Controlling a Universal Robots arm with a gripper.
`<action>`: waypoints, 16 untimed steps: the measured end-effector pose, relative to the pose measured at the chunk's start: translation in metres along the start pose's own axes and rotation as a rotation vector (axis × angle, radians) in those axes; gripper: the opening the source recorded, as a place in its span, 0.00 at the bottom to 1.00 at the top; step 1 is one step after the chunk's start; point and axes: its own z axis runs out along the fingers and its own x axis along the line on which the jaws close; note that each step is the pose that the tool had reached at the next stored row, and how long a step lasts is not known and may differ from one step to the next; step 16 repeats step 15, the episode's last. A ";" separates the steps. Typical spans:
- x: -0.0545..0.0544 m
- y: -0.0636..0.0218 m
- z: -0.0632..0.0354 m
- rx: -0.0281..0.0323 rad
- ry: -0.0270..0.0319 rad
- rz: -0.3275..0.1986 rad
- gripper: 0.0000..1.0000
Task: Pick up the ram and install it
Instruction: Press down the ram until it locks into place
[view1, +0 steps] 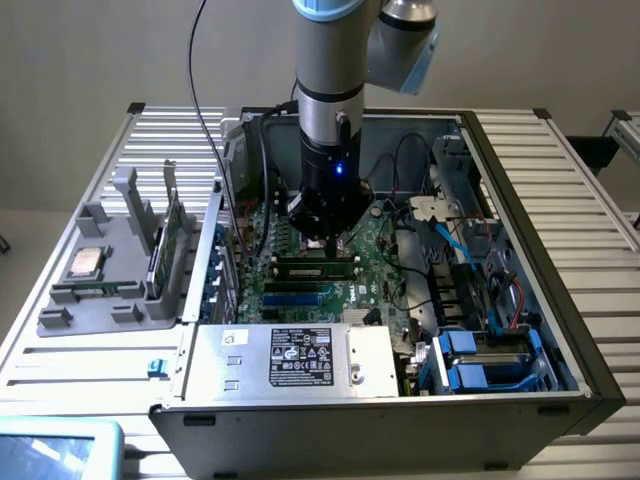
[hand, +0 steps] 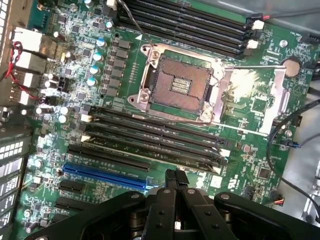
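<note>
Slatted metal counter (view1: 560, 180), open computer case (view1: 520, 400), arm lowered inside.
Gripper (view1: 327, 240) stands low over the motherboard (hand: 260, 105), jaws closed with nothing between them. Ram (view1: 318, 268) lies seated in a slot directly beneath the jaws. Empty processor socket (hand: 182, 82) lies just beyond; grey holder (view1: 105, 270) stands well apart outside the case.

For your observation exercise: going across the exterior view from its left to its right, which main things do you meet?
Grey parts holder → upright green card → gripper above the ram → blue drive bays → slatted table.
</note>
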 end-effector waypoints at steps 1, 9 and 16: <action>0.000 0.0000 0.0000 0.0007 0.0011 0.010 0.09; 0.000 0.0000 0.0002 0.0058 0.0076 0.093 0.09; 0.000 0.0000 0.0002 0.0061 0.0076 0.095 0.09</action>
